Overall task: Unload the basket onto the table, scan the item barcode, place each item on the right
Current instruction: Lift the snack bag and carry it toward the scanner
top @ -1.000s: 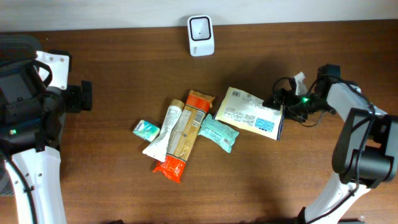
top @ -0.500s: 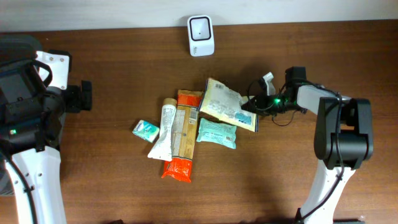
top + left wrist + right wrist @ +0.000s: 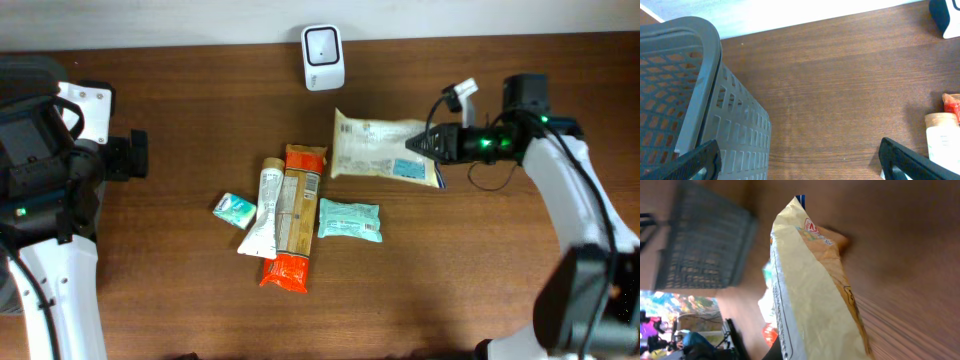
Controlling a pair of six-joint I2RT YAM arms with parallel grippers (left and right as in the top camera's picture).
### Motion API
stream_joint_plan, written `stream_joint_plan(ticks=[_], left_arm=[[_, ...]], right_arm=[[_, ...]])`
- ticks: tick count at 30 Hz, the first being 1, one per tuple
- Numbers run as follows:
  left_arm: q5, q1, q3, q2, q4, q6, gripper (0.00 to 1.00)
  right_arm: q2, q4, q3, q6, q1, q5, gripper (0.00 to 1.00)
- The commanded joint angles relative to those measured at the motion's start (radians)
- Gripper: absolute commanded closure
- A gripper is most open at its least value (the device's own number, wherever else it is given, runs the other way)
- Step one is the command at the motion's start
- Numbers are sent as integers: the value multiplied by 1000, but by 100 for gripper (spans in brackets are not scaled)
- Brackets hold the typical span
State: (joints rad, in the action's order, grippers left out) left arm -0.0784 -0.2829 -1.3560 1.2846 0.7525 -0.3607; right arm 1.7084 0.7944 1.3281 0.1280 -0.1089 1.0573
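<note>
— Where do things stand?
— Your left gripper (image 3: 800, 166) gapes wide, empty. Just below and right of the scanner (image 3: 323, 57), the yellow bag (image 3: 375, 147) is pinched at its right edge by your right gripper (image 3: 422, 146).
— How will it handle?
— Light, crinkly and floppy, I'd judge, and perhaps slippery, though the wrist view is blurred. Grip the seam, not the belly.
</note>
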Motion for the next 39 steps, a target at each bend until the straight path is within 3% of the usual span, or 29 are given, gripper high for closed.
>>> stream_joint_plan(ticks=[1, 8, 22, 25, 32, 34, 37, 39], left_arm=[[-10, -3, -4, 1, -2, -19, 1], [-10, -3, -4, 1, -2, -19, 1], [-10, -3, -4, 1, -2, -19, 1], [-10, -3, -4, 1, -2, -19, 1], [-10, -3, -4, 1, -2, -19, 1], [-10, -3, -4, 1, -2, -19, 1], [-10, -3, -4, 1, -2, -19, 1], [-10, -3, -4, 1, -2, -19, 1]], right_arm=[[-70, 14, 15, 21, 5, 156, 96], [-77, -5, 15, -20, 3, 378, 96], [-77, -134, 15, -206, 4, 356, 96], [-77, -134, 39, -246, 27, 142, 96], [-70, -160, 182, -244, 304, -856, 96], [-51, -253, 182, -178, 411, -1186, 96], [8, -429, 182, -8, 537, -1533, 96], [60, -559, 182, 115, 584, -1655, 96]])
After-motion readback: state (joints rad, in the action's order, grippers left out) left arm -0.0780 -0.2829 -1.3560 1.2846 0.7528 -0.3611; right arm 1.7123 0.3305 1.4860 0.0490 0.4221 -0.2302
